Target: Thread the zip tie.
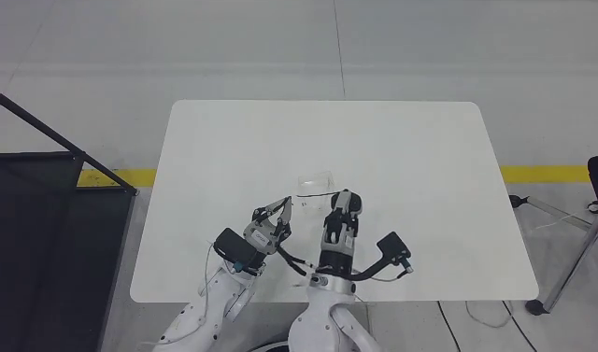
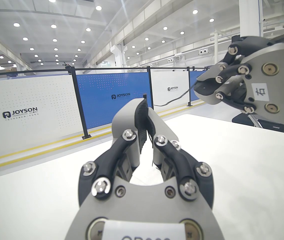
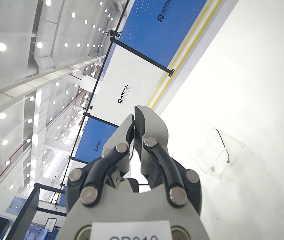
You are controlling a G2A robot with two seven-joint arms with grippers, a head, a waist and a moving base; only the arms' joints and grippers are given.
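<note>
Threading looked unfinished, since no closed loop showed. The left gripper (image 2: pixel 145 104) pointed toward 1 o'clock with its claw pressed together. The zip tie (image 1: pixel 315 196) stretched between both claw tips, just at 6 o'clock of a clear block (image 1: pixel 316 177). Whether either claw pinched it could not be told. The right gripper (image 3: pixel 135 113) aimed at 12 o'clock and was likewise pressed together.

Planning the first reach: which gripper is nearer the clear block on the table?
Right, narrowly. The right gripper sits just off the clear block, by its near right corner; the left gripper sits a little farther off, by its near left corner.
</note>
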